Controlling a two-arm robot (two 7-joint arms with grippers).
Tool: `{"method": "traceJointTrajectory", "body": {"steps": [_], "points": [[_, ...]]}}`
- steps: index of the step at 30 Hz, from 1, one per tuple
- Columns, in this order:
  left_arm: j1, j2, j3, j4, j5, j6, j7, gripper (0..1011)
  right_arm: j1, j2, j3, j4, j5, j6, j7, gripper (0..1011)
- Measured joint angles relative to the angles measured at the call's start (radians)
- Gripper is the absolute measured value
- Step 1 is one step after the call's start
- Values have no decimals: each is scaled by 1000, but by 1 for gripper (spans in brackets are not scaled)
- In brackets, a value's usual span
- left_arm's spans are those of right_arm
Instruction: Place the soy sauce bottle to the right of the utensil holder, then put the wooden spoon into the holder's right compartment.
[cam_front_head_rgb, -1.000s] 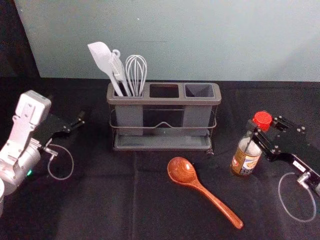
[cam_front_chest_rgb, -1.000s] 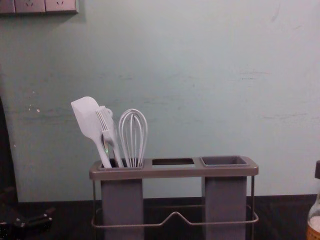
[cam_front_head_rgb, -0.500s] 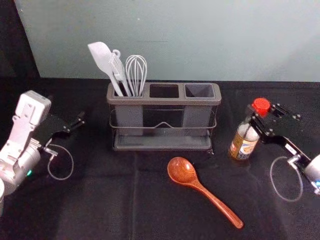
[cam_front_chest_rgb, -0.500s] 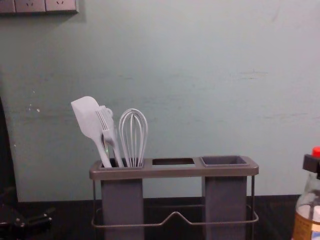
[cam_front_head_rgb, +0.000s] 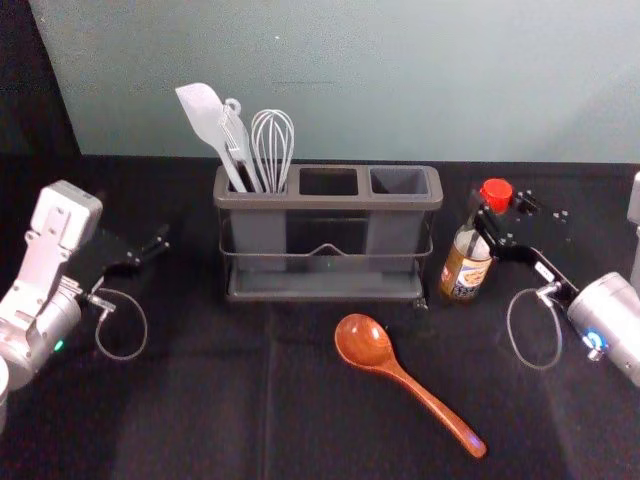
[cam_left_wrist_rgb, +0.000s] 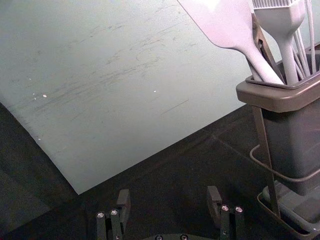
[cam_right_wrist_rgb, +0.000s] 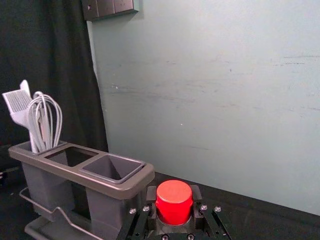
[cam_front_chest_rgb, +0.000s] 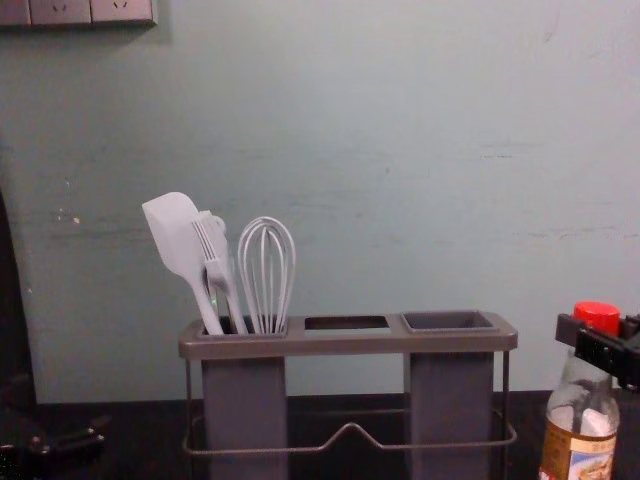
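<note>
Right of the utensil holder, the right gripper clamps the soy sauce bottle below its cap; the label is unreadable. The left gripper sits parked opposite, fingers spread wide.

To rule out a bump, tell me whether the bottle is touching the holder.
Apart: the chest view shows a plain gap between the bottle and the right end of the holder.

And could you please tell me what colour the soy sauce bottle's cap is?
The cap is red, clearest in the right wrist view.
</note>
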Motion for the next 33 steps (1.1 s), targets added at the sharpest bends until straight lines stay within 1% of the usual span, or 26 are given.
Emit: {"method": "traceJointTrajectory", "body": {"steps": [3,9,19,28,29,32,33], "points": [[0,0,0,0,0,0,0,1005,22,-14,-5,29,-6,-6,1,390],[0,0,0,0,0,0,0,1005,46,-31,-8,62,-12,-13,1,390],[0,0,0,0,0,0,0,1005,60,-44,-10,80,-16,-20,9,390],[0,0,0,0,0,0,0,1005,63,-48,-12,86,-21,-23,15,403],[0,0,0,0,0,0,0,1005,64,-48,-12,87,-23,-24,15,453],[0,0,0,0,0,0,0,1005,65,-49,-13,89,-25,-25,15,513],[0,0,0,0,0,0,0,1005,65,-49,-12,90,-26,-25,14,577]]}}
